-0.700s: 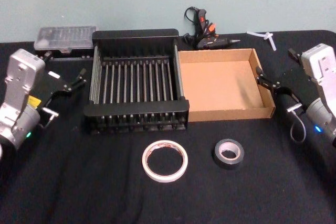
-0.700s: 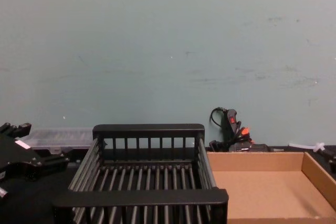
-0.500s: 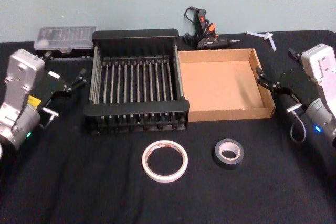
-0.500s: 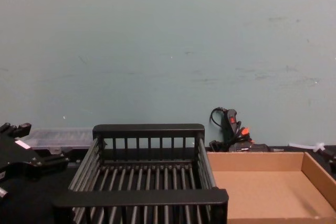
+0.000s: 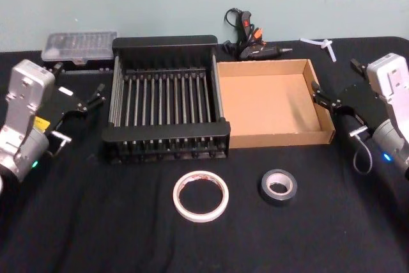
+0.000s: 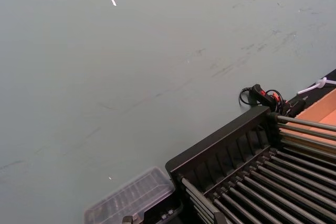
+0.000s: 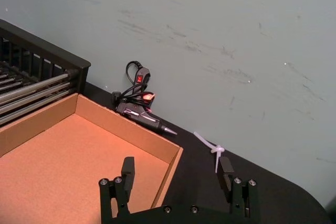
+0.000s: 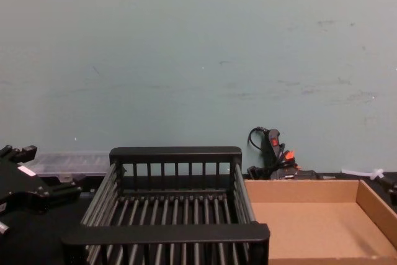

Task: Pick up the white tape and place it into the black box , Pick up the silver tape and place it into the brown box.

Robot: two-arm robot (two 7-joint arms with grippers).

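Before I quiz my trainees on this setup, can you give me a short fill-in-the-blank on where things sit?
1. The white tape lies in front of the ____ box.
2. The silver tape lies on the ____.
3. The brown box holds ____.
4. The right gripper has its fingers ____.

Missing words: black; table; nothing; open

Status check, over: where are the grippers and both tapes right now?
Left gripper open beside black box; right gripper open beside brown box. White tape and silver tape flat on table, untouched. Both boxes hold nothing. Path open.
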